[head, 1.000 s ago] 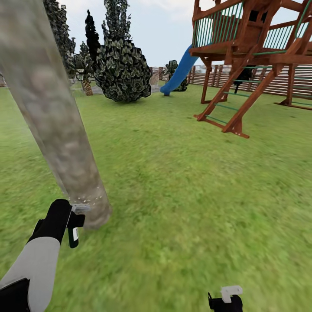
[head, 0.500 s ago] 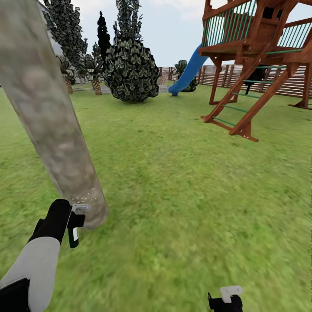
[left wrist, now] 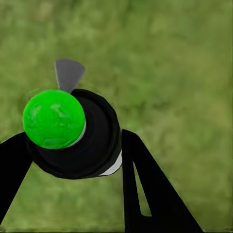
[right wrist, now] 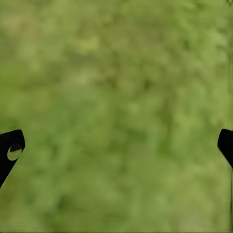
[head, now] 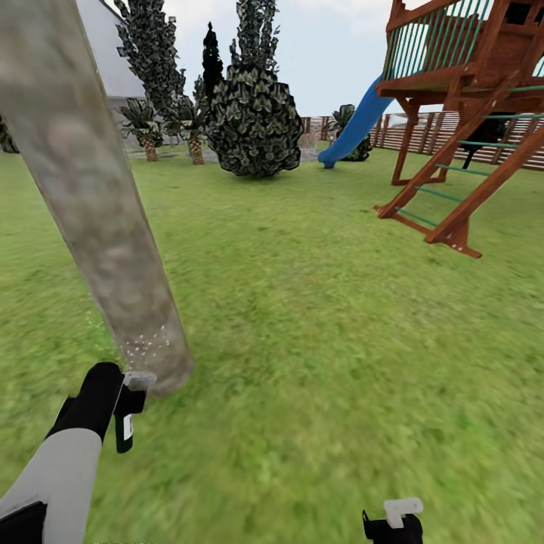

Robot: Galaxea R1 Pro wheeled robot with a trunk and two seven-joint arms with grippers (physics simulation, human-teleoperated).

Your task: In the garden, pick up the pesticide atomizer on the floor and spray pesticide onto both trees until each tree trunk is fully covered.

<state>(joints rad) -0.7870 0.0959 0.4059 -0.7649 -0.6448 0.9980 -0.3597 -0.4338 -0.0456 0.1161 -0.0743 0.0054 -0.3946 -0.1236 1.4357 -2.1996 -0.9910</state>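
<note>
Gripping the small black pesticide atomizer [head: 125, 423], the left gripper [head: 128, 397] mists whitish specks [head: 147, 344] only at the mottled grey-brown trunk [head: 98, 219] base, risking uncovered bark higher up; right gripper [head: 393, 521] jaws spread, empty.

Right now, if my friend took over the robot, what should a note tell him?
Left gripper: shut on the small black pesticide atomizer with a green ball top, beside the base of the thick mottled grey-brown tree trunk.
Right gripper: open, empty, over the green grass.
Done: whitish pesticide specks dot the trunk's base.
Left: the rest of this trunk looks bare; then spray the other tree.
</note>
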